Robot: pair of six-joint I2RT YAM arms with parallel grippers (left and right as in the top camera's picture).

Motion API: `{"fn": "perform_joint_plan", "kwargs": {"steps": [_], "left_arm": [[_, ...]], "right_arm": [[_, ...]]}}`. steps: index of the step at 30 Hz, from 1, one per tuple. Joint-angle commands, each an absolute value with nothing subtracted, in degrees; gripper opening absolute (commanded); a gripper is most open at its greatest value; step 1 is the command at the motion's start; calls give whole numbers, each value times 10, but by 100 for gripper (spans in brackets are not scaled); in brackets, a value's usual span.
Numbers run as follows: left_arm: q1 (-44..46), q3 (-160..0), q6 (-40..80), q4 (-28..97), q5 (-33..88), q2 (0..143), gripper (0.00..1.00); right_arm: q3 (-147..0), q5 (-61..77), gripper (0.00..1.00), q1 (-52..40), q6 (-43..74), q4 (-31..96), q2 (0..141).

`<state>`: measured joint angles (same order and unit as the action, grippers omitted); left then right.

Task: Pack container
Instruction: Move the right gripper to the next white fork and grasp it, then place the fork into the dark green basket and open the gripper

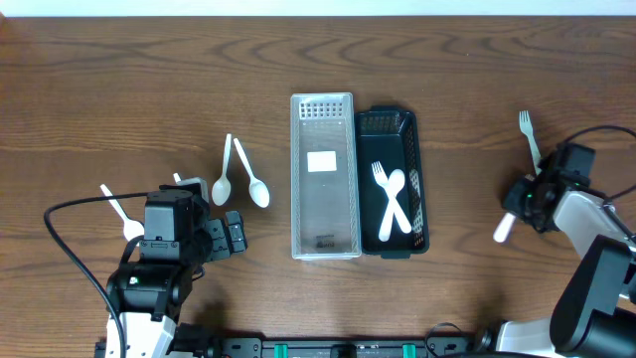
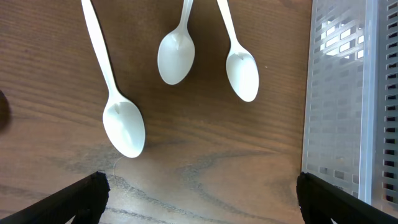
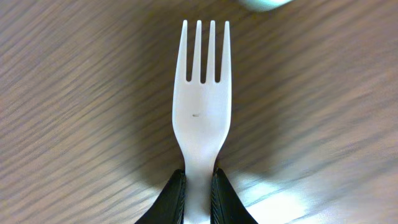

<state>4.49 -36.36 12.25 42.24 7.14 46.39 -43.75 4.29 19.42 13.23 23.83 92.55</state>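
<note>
The right gripper [image 3: 199,190] holds its jaws closed on the fork [image 3: 202,106] handle, just below the head: light, thin plastic, probably springy and slick. The left gripper [image 2: 199,200] jaws stand open, empty.

wood table [image 1: 119,80] with a cable [image 1: 46,217]
dark brown grain fills the view; the thin black cable loops over the near-left part; a pale strip [image 1: 318,6] runs beyond the far edge.
</note>
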Motion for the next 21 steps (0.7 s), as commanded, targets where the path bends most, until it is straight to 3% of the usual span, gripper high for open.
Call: {"fn": "perform_joint_plan", "kwargs": {"steps": [1, 11, 21], "left_arm": [[42, -374, 130, 424, 71, 463, 98], [42, -374, 130, 424, 71, 463, 98], [42, -374, 130, 424, 71, 463, 98]], "right_arm": [[-465, 91, 1, 142, 141, 261, 884], [-642, 62, 1, -76, 155, 369, 801], [-649, 42, 1, -177, 189, 371, 865]]}}
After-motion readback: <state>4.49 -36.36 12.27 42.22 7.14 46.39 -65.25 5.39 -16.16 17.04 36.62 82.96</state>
